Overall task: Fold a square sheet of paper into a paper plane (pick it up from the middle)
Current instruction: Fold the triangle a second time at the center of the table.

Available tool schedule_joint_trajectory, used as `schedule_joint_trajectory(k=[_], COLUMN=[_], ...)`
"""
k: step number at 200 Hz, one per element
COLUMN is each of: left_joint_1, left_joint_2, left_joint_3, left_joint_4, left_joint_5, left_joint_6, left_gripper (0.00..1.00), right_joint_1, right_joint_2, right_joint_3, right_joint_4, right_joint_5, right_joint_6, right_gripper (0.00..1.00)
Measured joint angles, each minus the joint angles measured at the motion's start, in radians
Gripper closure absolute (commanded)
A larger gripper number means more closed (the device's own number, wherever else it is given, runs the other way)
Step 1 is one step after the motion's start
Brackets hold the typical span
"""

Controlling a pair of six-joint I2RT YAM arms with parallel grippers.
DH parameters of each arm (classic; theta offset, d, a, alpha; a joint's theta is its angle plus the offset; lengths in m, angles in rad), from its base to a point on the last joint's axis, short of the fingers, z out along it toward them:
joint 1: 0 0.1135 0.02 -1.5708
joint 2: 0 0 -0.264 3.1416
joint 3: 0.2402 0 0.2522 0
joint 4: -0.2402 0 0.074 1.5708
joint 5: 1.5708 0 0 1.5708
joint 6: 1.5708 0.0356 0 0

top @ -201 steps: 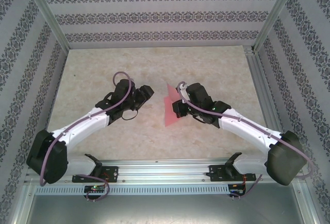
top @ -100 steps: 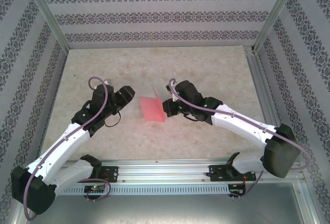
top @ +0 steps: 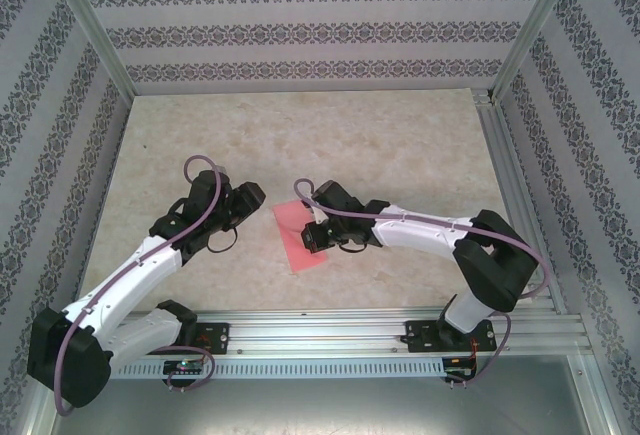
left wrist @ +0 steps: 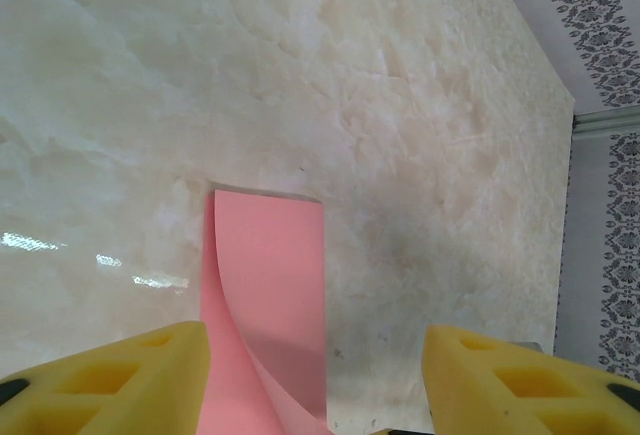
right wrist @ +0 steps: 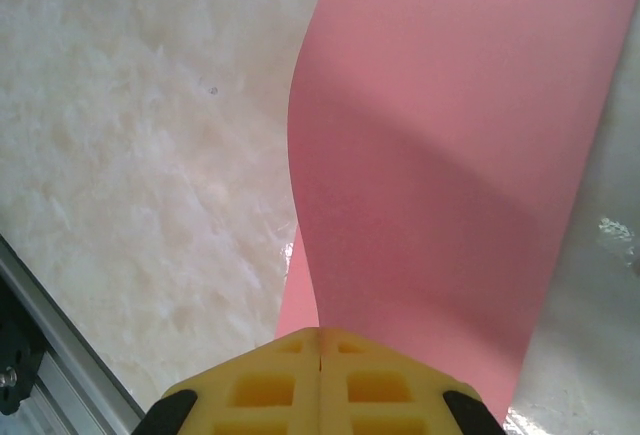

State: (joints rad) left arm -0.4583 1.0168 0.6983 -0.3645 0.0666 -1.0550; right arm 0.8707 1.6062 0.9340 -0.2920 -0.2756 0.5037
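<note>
With my right gripper [right wrist: 320, 347] pinching the seemingly folded square sheet of paper [right wrist: 450, 155], I'd centre it between my left gripper's [left wrist: 315, 345] parted fingers [left wrist: 500, 385].

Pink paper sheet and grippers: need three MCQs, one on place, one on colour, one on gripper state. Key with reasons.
1. Where is the thin pink-red paper sheet?
A. Far left corner of the table
B. Near the middle of the beige marbled table
C. Far right edge of the table

2. What colour are the gripper fingers?
A. Yellow
B. Blue
C. Black

3. What state is the right gripper in?
A. Wide open above the sheet
B. Shut on nothing, away from the sheet
C. Shut on the sheet

Key:
1 B: the top view shows it mid-table.
2 A: both wrist views show yellow fingers.
3 C: the right wrist view shows the fingers pressed together with pink paper running out from them.
</note>
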Motion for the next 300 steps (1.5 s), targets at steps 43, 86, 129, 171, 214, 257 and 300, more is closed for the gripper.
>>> schedule_joint_trajectory(k=[43,86,129,171,214,257,300], left_joint_1=[0.0,-0.001,-0.009,-0.019,-0.031,-0.069,-0.134], left_joint_2=[0.021,0.067,0.112,0.143,0.181,0.279,0.418], left_joint_3=[-0.008,-0.008,0.002,0.017,0.024,0.077,0.163], left_joint_4=[0.004,0.045,0.068,0.089,0.104,0.138,0.163], left_joint_5=[0.023,0.067,0.09,0.106,0.132,0.183,0.229], left_joint_6=[0.001,0.009,0.023,0.027,0.034,0.068,0.114], left_gripper=[0.43,0.43,0.43,0.43,0.43,0.47,0.52], right_joint_1=[0.0,-0.036,-0.086,-0.086,-0.091,-0.175,-0.272], right_joint_2=[-0.036,-0.279,-0.431,-0.395,-0.32,-0.285,-0.248], right_joint_3=[0.011,0.006,-0.035,-0.172,-0.208,-0.23,-0.259], right_joint_4=[-0.001,-0.091,-0.121,-0.12,-0.068,0.018,0.066], right_joint_5=[0.035,0.192,0.304,0.298,0.217,0.103,-0.01], right_joint_6=[0.021,0.018,0.011,0.033,0.054,0.055,0.044], right_gripper=[1.0,1.0,1.0,1.0,0.99,0.98,0.98])
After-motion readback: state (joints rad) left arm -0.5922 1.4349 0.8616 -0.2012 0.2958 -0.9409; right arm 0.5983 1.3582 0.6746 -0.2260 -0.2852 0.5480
